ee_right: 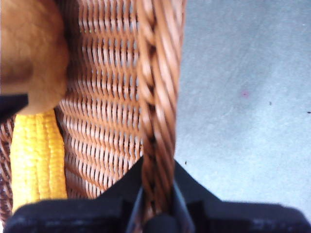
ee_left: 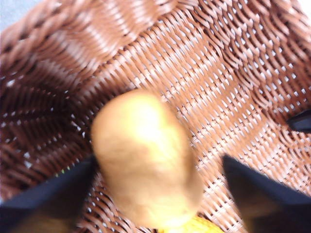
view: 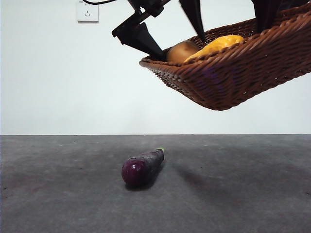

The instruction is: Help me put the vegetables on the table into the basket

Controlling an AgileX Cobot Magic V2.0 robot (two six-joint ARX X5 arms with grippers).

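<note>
The wicker basket (view: pixel 243 73) hangs tilted in the air at the upper right of the front view. My right gripper (view: pixel 266 22) is shut on its rim (ee_right: pixel 158 145). The brown potato (view: pixel 182 51) and the bumpy yellow vegetable (view: pixel 218 44) lie inside it. My left gripper (ee_left: pixel 155 191) is open inside the basket with a jaw on either side of the potato (ee_left: pixel 146 155); the right-hand jaw stands apart from it. The purple eggplant (view: pixel 142 167) lies on the table (view: pixel 58 194) below, its green stem pointing away.
A white wall socket (view: pixel 87 10) sits on the back wall at the upper left. The basket's shadow falls on the table to the right of the eggplant. The yellow vegetable (ee_right: pixel 36 160) and potato (ee_right: pixel 29 53) lie against the basket wall near my left gripper.
</note>
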